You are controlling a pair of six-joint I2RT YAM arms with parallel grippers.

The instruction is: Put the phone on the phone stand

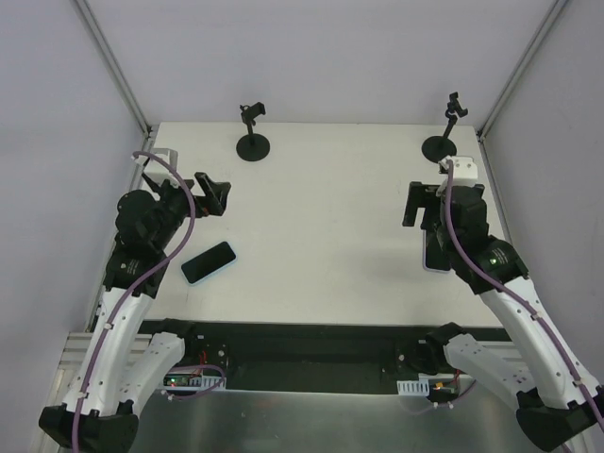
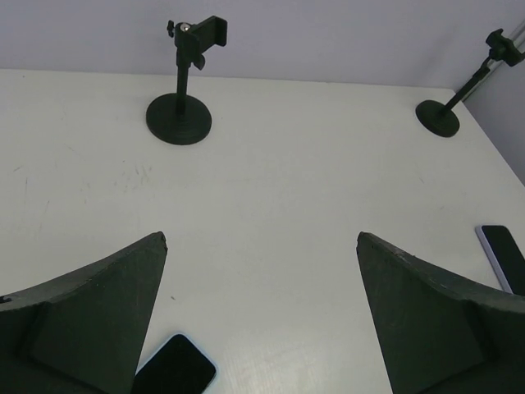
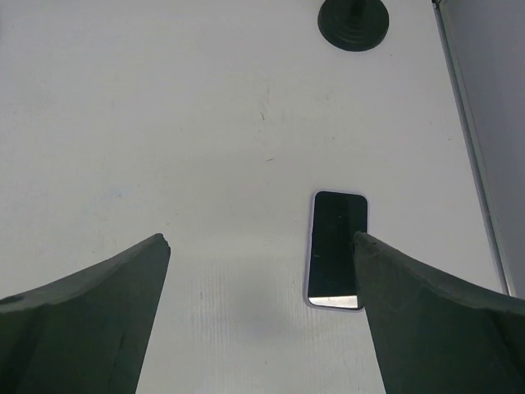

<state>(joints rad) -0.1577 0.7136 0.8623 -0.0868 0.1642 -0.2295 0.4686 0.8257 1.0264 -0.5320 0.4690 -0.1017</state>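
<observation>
A phone in a blue case lies flat, screen up, on the white table near the left front; its corner shows in the left wrist view. A second phone in a lilac case lies flat at the right, partly under my right arm in the top view. Two black phone stands are at the back, one on the left and one on the right. My left gripper is open and empty above the table, beyond the blue phone. My right gripper is open and empty over the lilac phone.
The table is walled by grey panels at the back and both sides, with metal frame posts at the rear corners. The right stand's round base sits near the right edge. The arm bases and cables lie along the front edge.
</observation>
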